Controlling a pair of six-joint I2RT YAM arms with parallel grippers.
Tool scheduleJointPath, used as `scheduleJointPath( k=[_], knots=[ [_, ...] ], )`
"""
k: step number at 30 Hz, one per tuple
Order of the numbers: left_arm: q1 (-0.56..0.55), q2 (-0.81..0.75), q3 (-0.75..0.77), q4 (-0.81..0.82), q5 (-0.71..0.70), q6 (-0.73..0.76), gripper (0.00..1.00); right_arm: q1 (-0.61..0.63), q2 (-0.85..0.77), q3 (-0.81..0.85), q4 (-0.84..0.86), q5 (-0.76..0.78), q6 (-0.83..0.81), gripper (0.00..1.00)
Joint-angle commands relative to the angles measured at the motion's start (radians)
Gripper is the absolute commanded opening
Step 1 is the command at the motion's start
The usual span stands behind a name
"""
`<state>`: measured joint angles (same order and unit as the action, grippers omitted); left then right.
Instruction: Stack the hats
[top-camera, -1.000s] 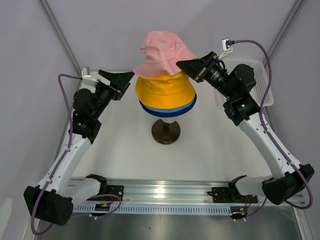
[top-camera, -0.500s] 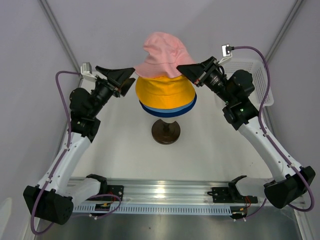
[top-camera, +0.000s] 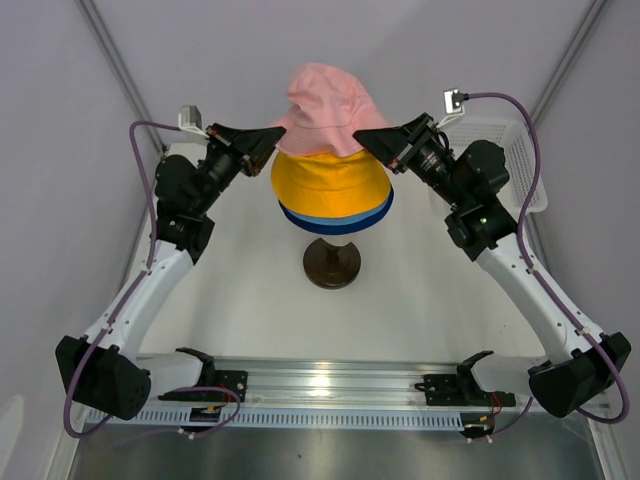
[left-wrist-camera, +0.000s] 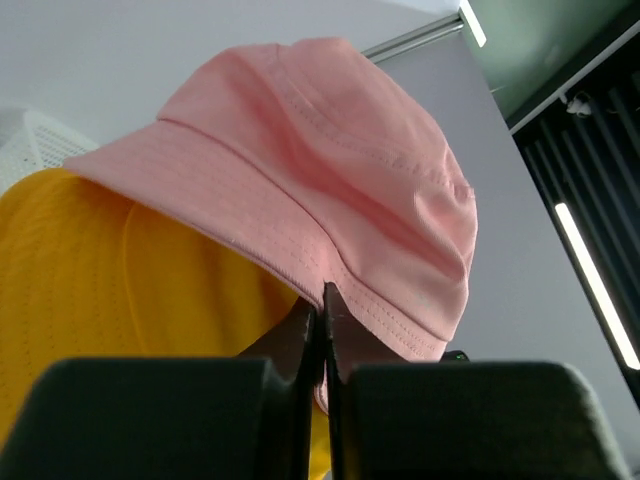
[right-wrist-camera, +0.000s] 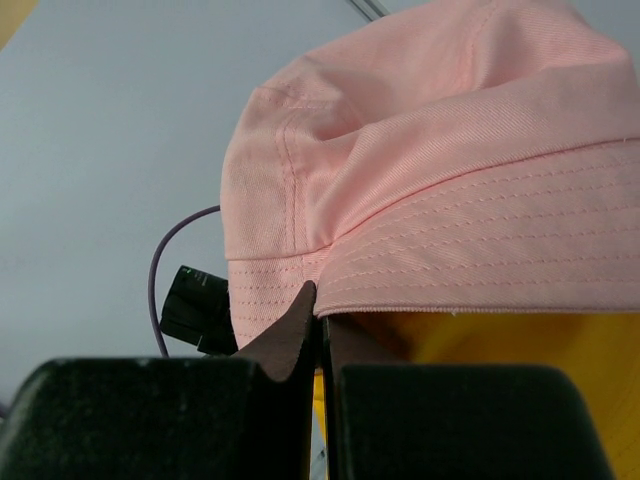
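Now | left gripper just clamped pink hat brim at 9 o'clock | right gripper pinches 3 o'clock | pull-down over yellow hat likely next

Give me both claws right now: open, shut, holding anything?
Left claw: shut on the brim of the pink hat.
Right claw: shut on the pink hat's brim at the opposite side.

Robotics lab test cell, plain grey enclosure walls with metal corner struts, white tabletop, aluminium mounting rail at the near edge, two white robot arms bolted on it, purple cables looping overhead
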<state>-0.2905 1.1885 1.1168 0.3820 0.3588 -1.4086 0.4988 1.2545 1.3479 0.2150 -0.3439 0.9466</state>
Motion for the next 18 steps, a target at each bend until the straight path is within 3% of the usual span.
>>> scheduleJointPath(
  k=[1,11,18],
  knots=[
    [-0.019,0.013,0.049,0.061,-0.03,-0.013,0.01,0.011,-0.044,0.002,0.015,0.019,-0.032,0.0],
    [-0.021,-0.041,0.092,0.032,0.008,0.006,0.01,0.011,-0.105,0.062,-0.088,0.123,-0.144,0.0],
    [-0.021,-0.138,0.008,-0.014,0.011,0.037,0.01,0.009,-0.17,0.045,-0.17,0.166,-0.172,0.01]
  ],
)
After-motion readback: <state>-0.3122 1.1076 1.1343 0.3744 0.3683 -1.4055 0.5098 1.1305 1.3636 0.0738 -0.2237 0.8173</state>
